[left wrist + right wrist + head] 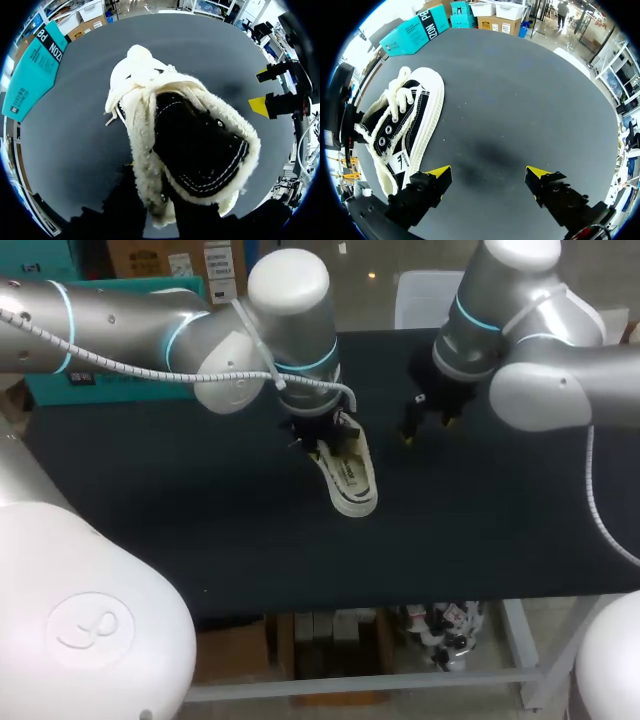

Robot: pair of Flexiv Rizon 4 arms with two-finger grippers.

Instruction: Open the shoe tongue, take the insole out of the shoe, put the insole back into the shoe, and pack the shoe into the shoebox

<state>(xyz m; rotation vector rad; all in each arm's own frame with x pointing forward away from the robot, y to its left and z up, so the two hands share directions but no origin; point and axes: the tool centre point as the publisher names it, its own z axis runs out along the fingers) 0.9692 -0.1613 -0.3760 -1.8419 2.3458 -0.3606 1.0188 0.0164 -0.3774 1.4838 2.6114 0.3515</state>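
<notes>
A black canvas shoe (352, 478) with a white sole, white laces and a fleece lining lies mid-table, toe toward the back edge. My left gripper (318, 440) stands at its opening. In the left wrist view the shoe (190, 145) fills the picture. Its fleecy rim runs between the two dark fingers of my left gripper (155, 202), which press it from both sides. My right gripper (430, 430) hangs open just right of the shoe, over bare cloth. In the right wrist view the shoe (405, 125) lies beside the open right gripper (489, 175), clear of its fingers. The insole is visible in the head view.
A teal shoebox (60, 390) lies at the table's far left, partly behind my left arm; it also shows as the teal box (32, 70) and the teal box (415, 32). The black tabletop (200, 510) stretches bare around the shoe.
</notes>
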